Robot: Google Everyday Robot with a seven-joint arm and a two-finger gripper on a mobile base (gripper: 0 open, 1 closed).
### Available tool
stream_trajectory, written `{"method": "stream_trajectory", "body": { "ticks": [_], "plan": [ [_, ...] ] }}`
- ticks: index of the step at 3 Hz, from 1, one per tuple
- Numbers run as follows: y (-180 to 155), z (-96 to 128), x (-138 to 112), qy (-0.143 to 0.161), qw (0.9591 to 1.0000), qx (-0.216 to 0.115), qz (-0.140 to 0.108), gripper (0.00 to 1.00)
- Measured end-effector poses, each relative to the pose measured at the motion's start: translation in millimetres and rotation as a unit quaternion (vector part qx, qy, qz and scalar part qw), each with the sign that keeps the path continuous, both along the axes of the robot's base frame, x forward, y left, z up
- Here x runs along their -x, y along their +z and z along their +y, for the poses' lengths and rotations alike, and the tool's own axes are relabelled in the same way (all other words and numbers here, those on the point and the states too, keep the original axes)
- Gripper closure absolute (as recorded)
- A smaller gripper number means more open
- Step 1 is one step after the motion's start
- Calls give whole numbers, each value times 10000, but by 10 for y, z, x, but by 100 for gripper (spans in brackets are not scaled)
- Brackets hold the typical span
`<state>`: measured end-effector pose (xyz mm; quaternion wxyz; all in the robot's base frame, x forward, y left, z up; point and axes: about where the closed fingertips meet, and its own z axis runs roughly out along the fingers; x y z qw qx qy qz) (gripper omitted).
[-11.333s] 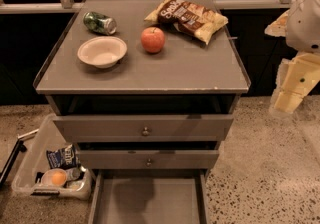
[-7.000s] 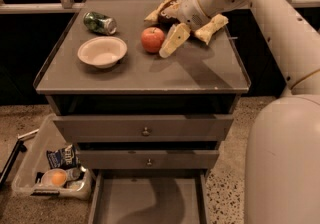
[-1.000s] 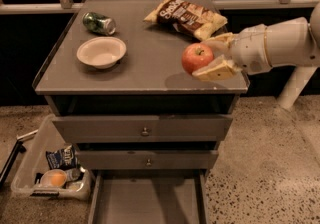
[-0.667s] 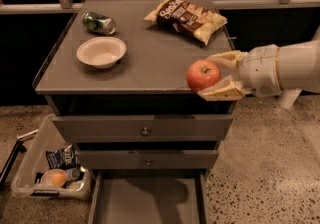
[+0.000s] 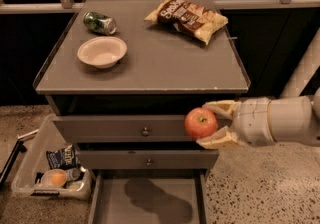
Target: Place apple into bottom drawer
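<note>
— Where is the gripper [image 5: 202,123] sitting, and what is it doing?

— It is reaching in from the right, with its arm running off the edge of the view. Its two pale fingers [image 5: 220,108] are clamping the apple [image 5: 201,123], one above and one below. The fruit is sitting between their tips.

— What is lying directly behind the apple?

— The front of the upper drawer [image 5: 100,129]. The apple is hanging in the air before it, right of its knob [image 5: 145,131]. Just below the gripper, the middle drawer [image 5: 115,160] is showing its flat front.

— And the bottom drawer [image 5: 110,203]?

— It is standing pulled out, below the gripper and to its left. A dark shadow is lying on its floor, and the frame is cutting off its near end.

— Further out?

— Above and to the left, a white bowl [image 5: 102,51] and a green can [image 5: 99,23] are resting on the cabinet top [image 5: 160,68]. A chip bag [image 5: 186,16] is lying straight above the gripper. Far left and low, a floor bin [image 5: 30,160] is holding a packet and an orange round item [image 5: 54,178]; the rest is hard to make out.
</note>
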<state>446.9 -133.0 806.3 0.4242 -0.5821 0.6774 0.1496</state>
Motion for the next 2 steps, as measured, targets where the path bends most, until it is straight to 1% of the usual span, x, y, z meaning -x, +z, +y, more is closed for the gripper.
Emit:
{"method": "stream_trajectory", "body": {
  "ticks": [1, 2],
  "plan": [
    [-542, -49, -24, -177, 9992, 290, 207, 100],
    [-545, -48, -24, -178, 9992, 289, 209, 100]
  ]
}}
